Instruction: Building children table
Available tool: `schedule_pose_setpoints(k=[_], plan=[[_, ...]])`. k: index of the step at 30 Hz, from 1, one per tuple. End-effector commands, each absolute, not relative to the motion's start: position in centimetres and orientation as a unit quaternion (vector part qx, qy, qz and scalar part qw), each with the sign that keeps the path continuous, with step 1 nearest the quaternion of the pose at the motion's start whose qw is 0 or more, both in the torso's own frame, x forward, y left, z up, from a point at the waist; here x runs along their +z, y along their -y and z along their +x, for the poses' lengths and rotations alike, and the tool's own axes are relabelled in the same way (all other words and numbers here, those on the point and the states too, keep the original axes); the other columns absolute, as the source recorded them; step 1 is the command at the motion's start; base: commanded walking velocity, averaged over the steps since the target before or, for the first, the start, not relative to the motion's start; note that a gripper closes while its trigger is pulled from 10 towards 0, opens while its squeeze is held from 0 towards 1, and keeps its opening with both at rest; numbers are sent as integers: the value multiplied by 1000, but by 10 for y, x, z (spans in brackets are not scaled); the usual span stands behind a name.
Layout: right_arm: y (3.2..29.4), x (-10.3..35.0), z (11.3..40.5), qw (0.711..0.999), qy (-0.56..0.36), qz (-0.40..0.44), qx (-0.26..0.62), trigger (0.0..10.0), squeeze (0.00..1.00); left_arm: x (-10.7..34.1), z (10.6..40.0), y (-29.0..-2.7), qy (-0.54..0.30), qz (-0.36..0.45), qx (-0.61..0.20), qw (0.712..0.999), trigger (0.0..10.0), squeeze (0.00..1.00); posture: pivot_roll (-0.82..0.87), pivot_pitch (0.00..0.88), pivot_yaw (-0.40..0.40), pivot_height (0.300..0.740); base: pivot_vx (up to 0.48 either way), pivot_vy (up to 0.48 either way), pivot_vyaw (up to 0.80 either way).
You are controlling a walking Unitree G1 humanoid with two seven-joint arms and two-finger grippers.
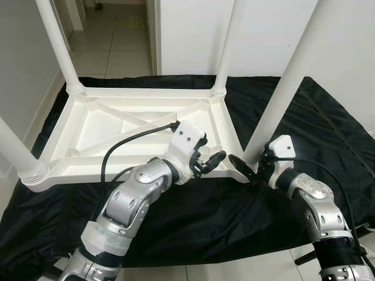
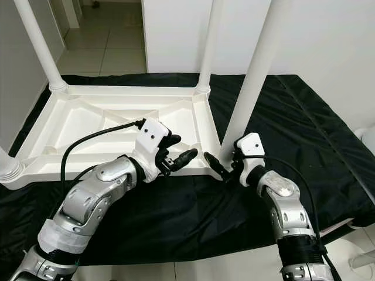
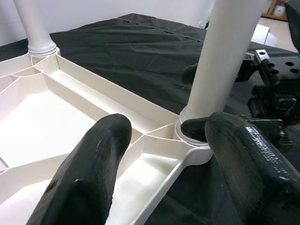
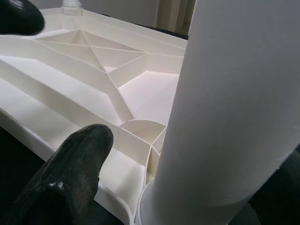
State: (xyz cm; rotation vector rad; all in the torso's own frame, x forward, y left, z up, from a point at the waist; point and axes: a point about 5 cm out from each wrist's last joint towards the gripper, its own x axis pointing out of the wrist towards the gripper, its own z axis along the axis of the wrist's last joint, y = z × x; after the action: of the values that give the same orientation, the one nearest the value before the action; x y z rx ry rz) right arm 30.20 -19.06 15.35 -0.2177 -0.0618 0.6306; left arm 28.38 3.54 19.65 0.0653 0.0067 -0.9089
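While both end effectors, left [image 1: 212,160] and right [image 1: 248,168], gape apart, the table leg [image 1: 285,79] bears no readable writing

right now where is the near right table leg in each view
Left eye view: the leg, right of centre, rising off the top.
Right eye view: centre-right.
Left wrist view: upper right, entering its socket.
Right wrist view: right half, close up.
Shared landmark: the upturned tabletop.

Head eyes look down — wrist cameras close on one table leg [image 3: 225,70].
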Motion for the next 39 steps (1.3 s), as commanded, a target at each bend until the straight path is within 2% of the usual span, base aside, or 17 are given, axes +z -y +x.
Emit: schedule_pose_setpoints(k=[1, 3, 4, 5, 6, 16, 17, 19, 20, 24, 28, 29, 30, 33, 34, 37, 39], plan=[[180, 149, 298, 935, 28, -104, 339, 7451, 0, 197, 284, -35, -7, 38, -438, 898, 10000, 0, -51, 47, -4, 740, 0, 0, 0], [181, 148, 298, 935, 28, -104, 338, 7451, 0, 197, 284, -35, -8, 38, -438, 898, 10000, 0, -51, 47, -4, 740, 0, 0, 0], [182, 148, 298, 936, 29, -101, 335, 3490, 0, 197, 284, -35, -8, 38, -438, 898, 10000, 0, -54, 51, -8, 740, 0, 0, 0], [182, 148, 297, 937, 30, -99, 334, 3490, 0, 197, 284, -35, -8, 38, -438, 898, 10000, 0, -54, 51, -8, 740, 0, 0, 0], [183, 147, 296, 939, 30, -94, 329, 0, 0, 196, 284, -35, -8, 38, -438, 898, 10000, 0, -56, 51, -8, 740, 0, 0, 0], [184, 141, 288, 952, 24, -62, 300, 0, 0, 193, 277, -33, -11, 38, -455, 889, 10000, 0, -61, 54, -13, 740, 0, 0, 0], [184, 141, 288, 953, 25, -59, 298, 2353, 0, 192, 277, -33, -11, 39, -456, 889, 10000, 0, -61, 54, -13, 740, 0, 0, 0], [183, 142, 287, 958, 26, -47, 283, 2353, 0, 192, 277, -34, -11, 40, -456, 889, 10000, 0, -62, 55, -16, 740, 0, 0, 0], [181, 143, 287, 962, 26, -33, 269, 10000, 0, 192, 277, -34, -11, 40, -456, 889, 10000, 0, -60, 56, -21, 740, 0, 0, 0], [178, 144, 287, 972, 25, -18, 234, 10000, 0, 192, 278, -34, -11, 40, -456, 889, 10000, 0, -60, 56, -22, 740, 0, 0, 0], [177, 143, 287, 989, 19, 2, 143, 10000, 0, 193, 280, -35, -8, 38, -448, 893, 10000, 0, -76, 55, -29, 740, 0, 0, 0], [177, 143, 287, 989, 19, 2, 143, 10000, 0, 193, 280, -35, -8, 38, -448, 893, 10000, 0, -76, 55, -29, 740, 0, 0, 0], [174, 141, 286, 995, 11, 20, 102, 10000, 0, 193, 281, -36, -9, 36, -446, 894, 10000, 0, -80, 54, -23, 740, 0, 0, 0], [171, 140, 285, 997, 5, 39, 62, 10000, 0, 192, 281, -36, -8, 36, -444, 895, 10000, 0, -83, 53, -20, 740, 0, 0, 0], [165, 138, 282, 998, -2, 56, 7, 10000, 0, 192, 282, -36, -8, 37, -444, 895, 10000, 0, -86, 56, -14, 740, 0, 0, 0], [161, 137, 279, 997, -4, 69, -33, 10000, 0, 193, 283, -36, -7, 39, -444, 895, 10000, 0, -88, 62, -16, 740, 0, 0, 0], [154, 137, 275, 992, -5, 83, -100, 10000, 0, 193, 284, -37, -7, 34, -442, 896, 10000, 0, -84, 65, -1, 740, 0, 0, 0]])
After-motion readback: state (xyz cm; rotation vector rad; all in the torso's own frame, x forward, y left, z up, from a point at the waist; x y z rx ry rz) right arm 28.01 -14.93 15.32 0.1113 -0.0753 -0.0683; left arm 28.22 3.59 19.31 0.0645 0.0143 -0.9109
